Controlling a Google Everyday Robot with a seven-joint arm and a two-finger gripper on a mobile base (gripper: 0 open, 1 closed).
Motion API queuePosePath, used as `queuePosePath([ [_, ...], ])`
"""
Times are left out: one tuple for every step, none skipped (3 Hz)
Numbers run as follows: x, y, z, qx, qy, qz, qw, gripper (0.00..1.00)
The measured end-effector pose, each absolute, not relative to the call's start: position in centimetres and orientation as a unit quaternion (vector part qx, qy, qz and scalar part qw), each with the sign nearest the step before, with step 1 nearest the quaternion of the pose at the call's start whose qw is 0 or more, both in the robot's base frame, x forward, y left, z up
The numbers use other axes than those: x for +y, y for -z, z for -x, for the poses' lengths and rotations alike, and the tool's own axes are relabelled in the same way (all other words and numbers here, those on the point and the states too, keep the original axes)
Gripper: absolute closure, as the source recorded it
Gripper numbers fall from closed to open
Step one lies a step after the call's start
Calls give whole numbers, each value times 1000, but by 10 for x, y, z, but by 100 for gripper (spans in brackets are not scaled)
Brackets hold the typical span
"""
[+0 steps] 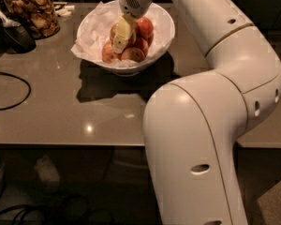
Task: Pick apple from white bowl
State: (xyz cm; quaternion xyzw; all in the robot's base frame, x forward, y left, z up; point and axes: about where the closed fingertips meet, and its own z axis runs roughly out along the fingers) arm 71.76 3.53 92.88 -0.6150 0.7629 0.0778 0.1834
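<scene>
The apple (132, 54) sits at the near side of the heap in the white bowl (165, 29), showing a golden, rust-flushed cheek. It looks round from here, with no long axis to speak of, and I cannot make out which way its stem end points.

The gripper (118, 45) reaches down into the bowl from above. Its pale yellow tip is sunk among the fruit, and I cannot tell whether it is apart or closed on anything. Redder apples (144, 27) crowd behind and beside it, all nested in crumpled white paper (94, 31) that spills over the bowl's rim. Above the bowl, the arm (215, 102) sweeps away and fills the right side of the view.

The bowl stands toward the back of a glossy grey-brown table (84, 111) and throws a dark shadow in front of it. Off to one side of the bowl is a glass jar (32, 14) of brown snacks, and a black cable (11, 92) loops closer to the table's front edge. The room is dim, with small lights glinting on the tabletop and dark floor beneath.

The apple lies just beside the gripper's tip, on the arm's side, slightly nearer the bowl's front rim.
</scene>
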Motion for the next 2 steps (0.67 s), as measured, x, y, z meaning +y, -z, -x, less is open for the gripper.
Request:
queuePosePath([
  [33, -924, -716, 764, -76, 616, 179, 16],
  [32, -921, -715, 763, -75, 618, 176, 18],
])
